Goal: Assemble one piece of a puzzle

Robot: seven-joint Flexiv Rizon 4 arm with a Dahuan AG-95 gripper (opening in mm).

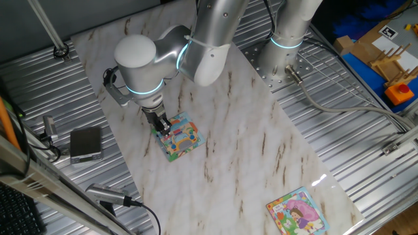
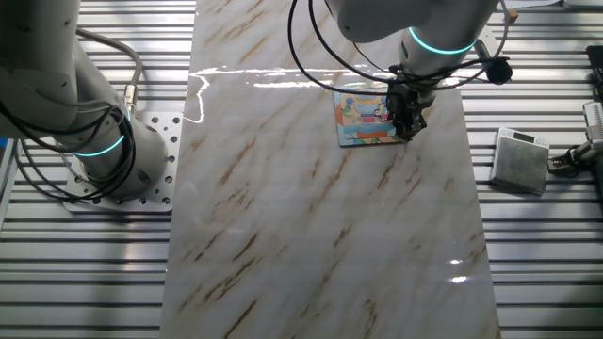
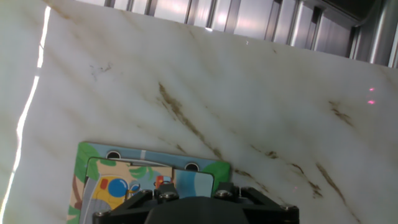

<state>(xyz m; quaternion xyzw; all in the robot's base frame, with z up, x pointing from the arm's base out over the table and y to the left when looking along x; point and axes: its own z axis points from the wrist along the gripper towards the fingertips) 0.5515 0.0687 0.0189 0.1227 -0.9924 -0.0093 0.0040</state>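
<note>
The puzzle is a small square board with a teal and green border and a yellow-and-red cartoon picture. It lies flat on the marble table top and also shows in the other fixed view and the hand view. My gripper points straight down with its fingertips at the puzzle's near-left edge; in the other fixed view the gripper stands over the puzzle's right side. The fingers look close together, but the gap is hidden. The piece is not visible. In the hand view the black gripper body shows.
A second square puzzle with a pink-dressed girl lies at the marble's near right corner. A grey box sits on the ribbed metal beside the marble, also in the other fixed view. A second arm's base stands at the back.
</note>
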